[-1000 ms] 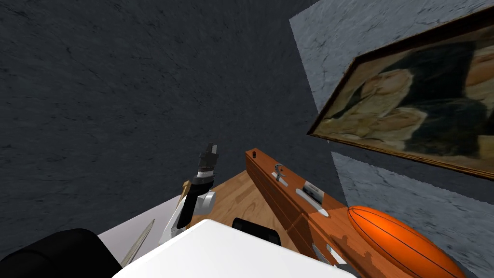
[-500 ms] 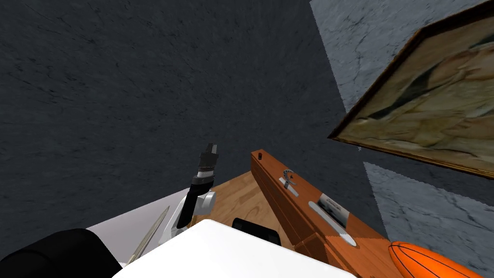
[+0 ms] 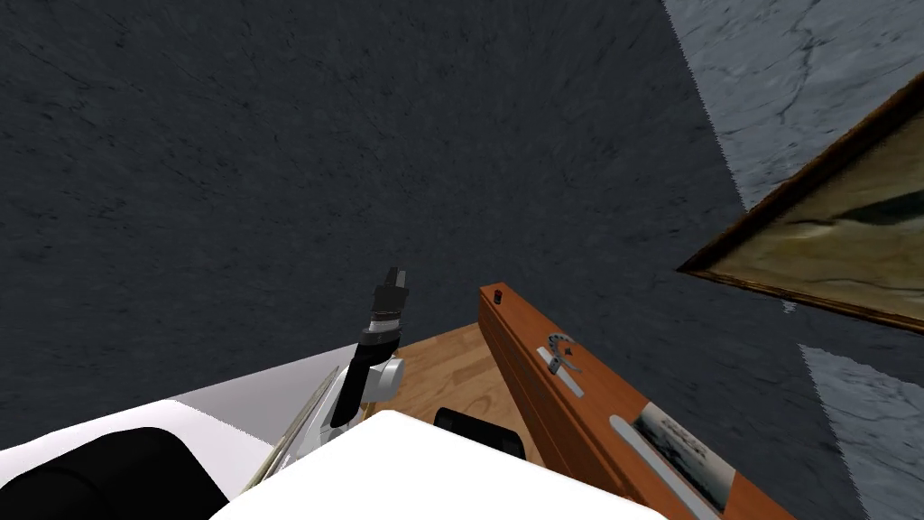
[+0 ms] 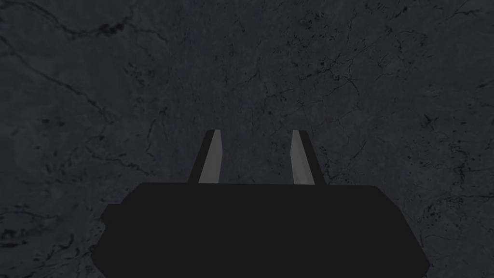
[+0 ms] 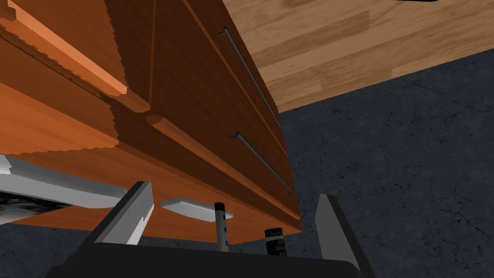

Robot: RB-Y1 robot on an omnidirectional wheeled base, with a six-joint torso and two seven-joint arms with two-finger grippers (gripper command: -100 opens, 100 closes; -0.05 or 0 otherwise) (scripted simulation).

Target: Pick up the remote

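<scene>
Cabinet (image 3: 528, 384): orange-brown wood, smooth, with a low sheen. Drawer handles (image 5: 250, 79): thin dark rods that look like metal. Floor (image 3: 451, 375): pale wood planks with clear grain, matt. Wall (image 3: 226, 181): dark grey, veined like stone, rough-looking, matt. Picture frame (image 3: 812, 295): brown wood, smooth. Flat strip (image 3: 568, 379) on the cabinet top: plain grey, material not determinable. Fingers (image 5: 135, 215) of the right end effector (image 5: 234, 189): light grey, smooth, matt.

One wooden dresser (image 3: 534, 402), two drawer handles (image 5: 252, 77), one framed painting (image 3: 839, 236), one small dark cylinder (image 3: 496, 295)
</scene>
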